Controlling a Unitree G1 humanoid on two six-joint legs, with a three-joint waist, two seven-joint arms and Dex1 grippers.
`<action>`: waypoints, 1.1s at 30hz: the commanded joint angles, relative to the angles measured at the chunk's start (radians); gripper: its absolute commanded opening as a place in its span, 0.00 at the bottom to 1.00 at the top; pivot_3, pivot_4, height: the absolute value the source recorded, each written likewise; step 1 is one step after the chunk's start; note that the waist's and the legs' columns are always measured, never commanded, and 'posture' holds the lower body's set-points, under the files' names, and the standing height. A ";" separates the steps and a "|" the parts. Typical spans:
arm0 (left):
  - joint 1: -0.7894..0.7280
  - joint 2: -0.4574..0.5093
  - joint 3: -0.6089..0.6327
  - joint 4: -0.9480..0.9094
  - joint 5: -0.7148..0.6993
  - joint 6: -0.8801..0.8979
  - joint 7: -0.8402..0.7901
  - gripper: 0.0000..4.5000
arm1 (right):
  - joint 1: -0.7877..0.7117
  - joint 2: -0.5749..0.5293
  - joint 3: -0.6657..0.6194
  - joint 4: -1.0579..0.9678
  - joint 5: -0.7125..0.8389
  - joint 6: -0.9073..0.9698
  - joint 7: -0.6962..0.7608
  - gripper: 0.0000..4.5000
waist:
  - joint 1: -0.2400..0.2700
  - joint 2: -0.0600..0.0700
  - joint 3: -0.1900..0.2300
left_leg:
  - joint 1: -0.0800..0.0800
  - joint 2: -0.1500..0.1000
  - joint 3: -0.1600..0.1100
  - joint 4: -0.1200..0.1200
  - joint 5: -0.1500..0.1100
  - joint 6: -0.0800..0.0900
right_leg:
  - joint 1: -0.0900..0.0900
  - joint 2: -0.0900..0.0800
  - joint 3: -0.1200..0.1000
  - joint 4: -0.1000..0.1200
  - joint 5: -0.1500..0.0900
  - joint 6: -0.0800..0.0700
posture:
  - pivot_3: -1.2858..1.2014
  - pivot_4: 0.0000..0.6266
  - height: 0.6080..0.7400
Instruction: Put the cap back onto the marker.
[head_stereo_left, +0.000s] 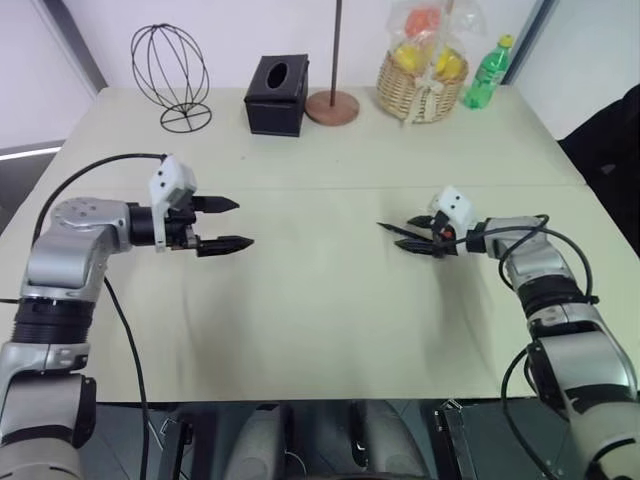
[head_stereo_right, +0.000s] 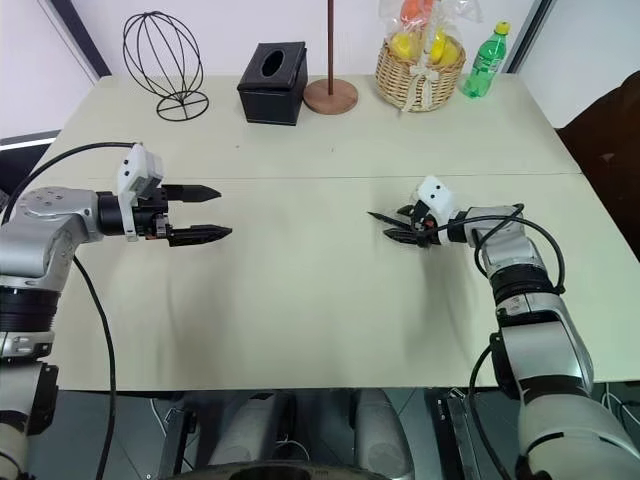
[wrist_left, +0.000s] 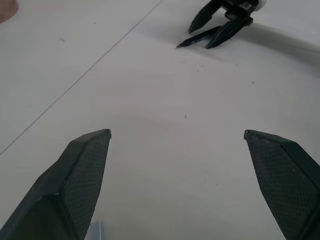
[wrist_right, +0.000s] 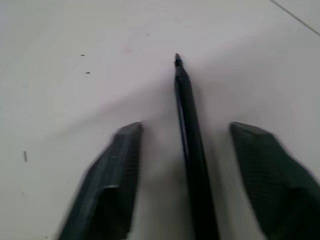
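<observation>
The marker (wrist_right: 182, 90), a thin black stick, lies on the pale table (head_stereo_left: 320, 310) with its pointed tip facing my left side. My right gripper (head_stereo_left: 405, 234) is low at the table with one finger on each side of the marker. A gap shows between each finger and the marker, so the gripper is open and not touching it. My left gripper (head_stereo_left: 245, 223) hovers open and empty above the table's left half, pointing towards the marker (wrist_left: 192, 41). A small grey bit (wrist_left: 97, 231) sits by the left finger's base; I cannot tell whether it is the cap.
Along the table's far edge stand a wire globe ornament (head_stereo_left: 170, 75), a black tissue box (head_stereo_left: 277, 95), a brown pole on a round base (head_stereo_left: 332, 105), a fruit basket (head_stereo_left: 422, 85) and a green bottle (head_stereo_left: 487, 75). Bare tabletop lies between the two grippers.
</observation>
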 joint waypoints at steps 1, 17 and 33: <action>-0.010 0.005 0.023 -0.009 -0.010 -0.014 0.007 1.00 | -0.012 0.001 -0.003 0.020 -0.015 0.006 0.013 0.21 | 0.000 0.000 0.000 | 0.000 0.000 0.000 0.000 0.000 0.000 | 0.000 0.000 0.000 0.000 0.000 0.000 | 0.52 0.24 1.00; 0.042 0.063 0.052 0.046 0.010 -0.063 0.019 1.00 | -0.028 -0.083 0.016 -0.224 -0.064 0.082 0.053 0.00 | 0.001 0.001 0.000 | 0.000 0.000 0.000 0.000 0.000 0.000 | -0.001 0.000 0.000 0.000 0.000 0.000 | 0.52 0.24 1.00; 0.183 0.133 0.148 0.035 -0.010 -0.055 0.082 1.00 | -0.045 -0.186 0.110 -1.033 -0.006 0.497 0.200 0.00 | 0.000 0.001 0.001 | -0.001 0.000 0.000 -0.001 0.000 0.000 | -0.002 -0.001 0.000 0.000 0.000 0.000 | 0.52 0.24 1.00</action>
